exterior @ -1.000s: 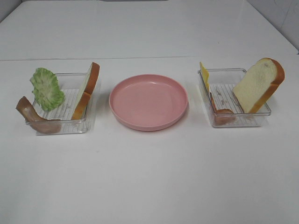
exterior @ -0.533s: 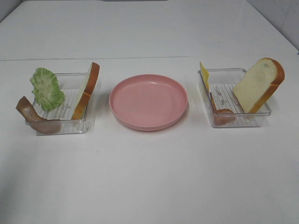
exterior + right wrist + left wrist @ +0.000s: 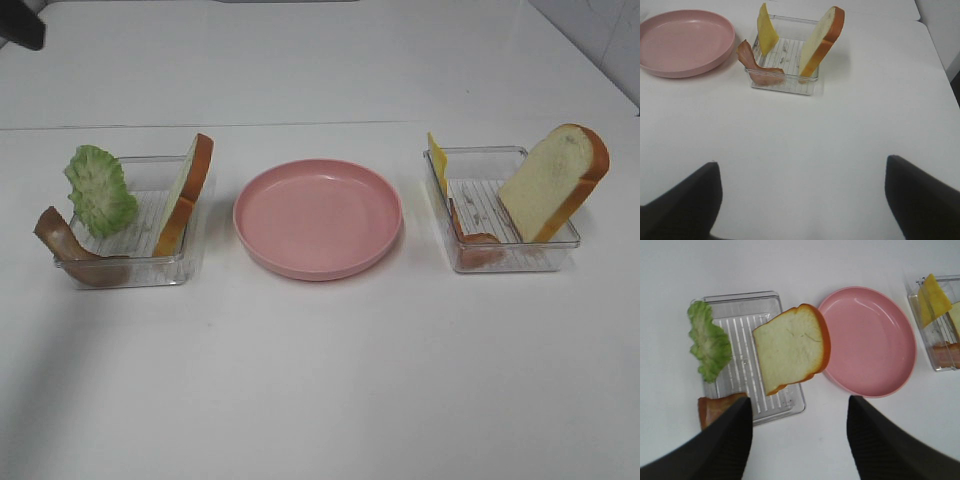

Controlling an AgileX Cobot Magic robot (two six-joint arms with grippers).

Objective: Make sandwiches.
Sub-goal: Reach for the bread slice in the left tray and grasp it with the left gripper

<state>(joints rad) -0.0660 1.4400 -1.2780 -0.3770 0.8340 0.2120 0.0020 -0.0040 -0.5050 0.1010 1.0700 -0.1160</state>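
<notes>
L gripper (image 3: 799, 440), R gripper (image 3: 802, 205): fingers wide, empty. Bread slice (image 3: 185, 195) leans at 3 o'clock wall of L tray (image 3: 150, 160); plate (image 3: 318, 217) at 9 o'clock of R tray (image 3: 500, 152).

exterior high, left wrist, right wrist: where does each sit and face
exterior high: up high, looking down on pink plate between left tray and right tray; a dark part, maybe an arm, in one corner.
left wrist: above left tray, facing down at bread slice and lettuce; open left gripper shows.
right wrist: over the table, facing right tray's cheese; open right gripper shows.
shared: the plate, in all three.
</notes>
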